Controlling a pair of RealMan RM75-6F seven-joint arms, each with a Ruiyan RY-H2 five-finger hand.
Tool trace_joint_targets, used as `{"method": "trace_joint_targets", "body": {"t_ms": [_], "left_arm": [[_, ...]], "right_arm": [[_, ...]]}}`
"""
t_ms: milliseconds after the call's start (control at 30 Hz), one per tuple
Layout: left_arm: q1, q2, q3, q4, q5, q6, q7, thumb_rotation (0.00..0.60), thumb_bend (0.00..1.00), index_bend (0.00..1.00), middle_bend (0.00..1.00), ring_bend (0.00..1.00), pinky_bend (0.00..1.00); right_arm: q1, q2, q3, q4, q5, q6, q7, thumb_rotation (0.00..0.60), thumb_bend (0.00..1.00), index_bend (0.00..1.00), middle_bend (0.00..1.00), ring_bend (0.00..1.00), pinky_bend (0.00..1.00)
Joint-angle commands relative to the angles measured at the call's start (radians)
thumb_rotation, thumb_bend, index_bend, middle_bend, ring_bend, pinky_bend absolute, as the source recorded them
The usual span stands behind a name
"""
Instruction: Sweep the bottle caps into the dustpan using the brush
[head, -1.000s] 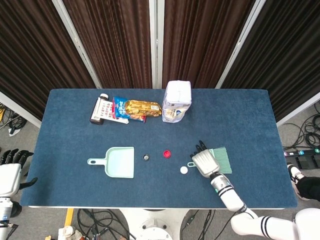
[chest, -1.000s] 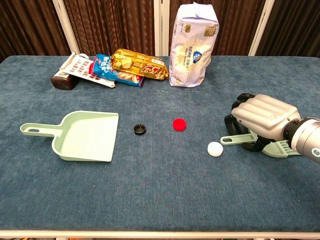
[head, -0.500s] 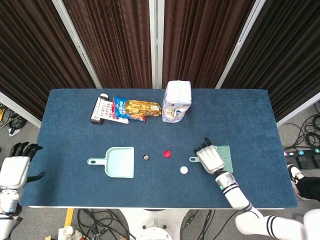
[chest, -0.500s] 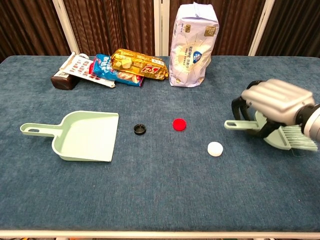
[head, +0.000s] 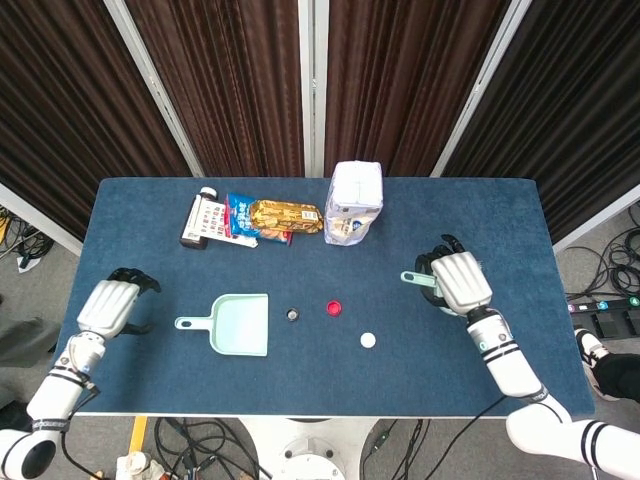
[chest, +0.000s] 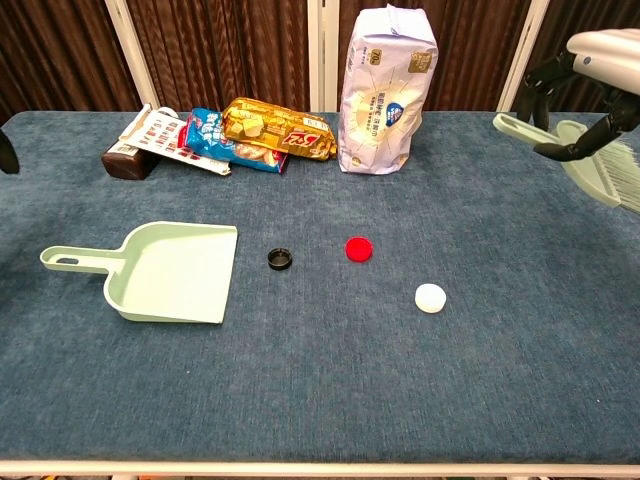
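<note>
The pale green dustpan (head: 240, 325) (chest: 175, 270) lies left of centre, handle pointing left. To its right lie three caps in a loose row: black (head: 293, 315) (chest: 281, 259), red (head: 334, 308) (chest: 358, 248) and white (head: 368, 340) (chest: 430, 296). My right hand (head: 461, 281) (chest: 606, 47) grips the green brush (chest: 592, 152), lifted above the table's right side. The brush handle (head: 411, 278) sticks out to the left and the bristles are visible under the hand. My left hand (head: 108, 305) hovers near the table's left edge, left of the dustpan handle, holding nothing.
At the back stand a white-and-blue bag (head: 355, 203) (chest: 387, 88), a gold snack pack (head: 285, 216) (chest: 278, 129), a blue packet (chest: 215, 138) and a lying dark bottle (head: 203, 220) (chest: 140, 148). Dark curtains hang behind the table.
My right hand has picked the brush up off the table and raised it up and to the right. My left hand has come in from off the table toward the dustpan handle.
</note>
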Motion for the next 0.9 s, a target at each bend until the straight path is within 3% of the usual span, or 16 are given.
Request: {"method": "trace_joint_targets", "body": {"t_ms": [33,367,900], "left_arm": [[-0.035,-0.053,0.012,-0.023,-0.066,-0.029,0.098,0.6,0.16,0.37,0.32,0.2,0.19],[-0.072,-0.165,0.037,-0.025,-0.2,-0.032,0.26,0.6,0.16,0.38,0.33,0.21,0.19],[-0.116,-0.256,0.027,0.018,-0.32,-0.003,0.327,0.6,0.22,0.43,0.38,0.24,0.21]], "right_arm": [[0.004,0.007,-0.001,-0.003,0.0,-0.009,0.02,0.6,0.38,0.62,0.64,0.31,0.14],[0.01,-0.008,-0.021,0.027,-0.007,-0.023,0.066,0.6,0.39,0.62,0.64,0.31,0.15],[0.011,-0.017,-0.038,0.063,-0.018,-0.027,0.115,0.6,0.39,0.62,0.64,0.31,0.15]]}}
